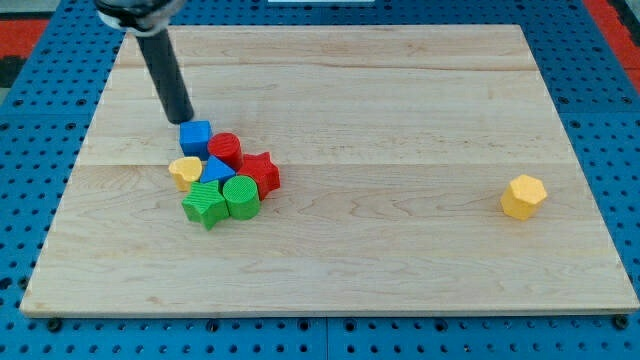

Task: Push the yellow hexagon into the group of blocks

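No text, label, brand, number or sign can be read anywhere in the view. Board (400, 120): bare wood grain, no marks. Blocks: plain colours, no print.
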Motion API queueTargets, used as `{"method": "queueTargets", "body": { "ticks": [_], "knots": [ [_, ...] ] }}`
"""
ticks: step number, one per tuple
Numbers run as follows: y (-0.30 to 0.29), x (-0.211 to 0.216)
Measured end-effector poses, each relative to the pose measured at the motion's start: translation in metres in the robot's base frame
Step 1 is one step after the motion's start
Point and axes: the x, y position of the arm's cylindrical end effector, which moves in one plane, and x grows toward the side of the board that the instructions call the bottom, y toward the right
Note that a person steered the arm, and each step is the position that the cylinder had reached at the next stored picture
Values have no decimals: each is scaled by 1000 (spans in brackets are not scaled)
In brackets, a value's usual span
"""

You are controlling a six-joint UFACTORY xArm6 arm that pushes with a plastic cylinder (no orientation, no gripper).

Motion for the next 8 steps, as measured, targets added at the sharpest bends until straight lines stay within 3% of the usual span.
{"method": "queueTargets", "body": {
  "ticks": [1, 2, 3, 4, 5, 6, 7, 8],
  "knots": [
    [5, 37],
    [20, 3],
    [140, -30],
    [276, -19],
    [373, 51],
    [431, 90],
    [462, 106],
    [379, 109]
  ]
}}
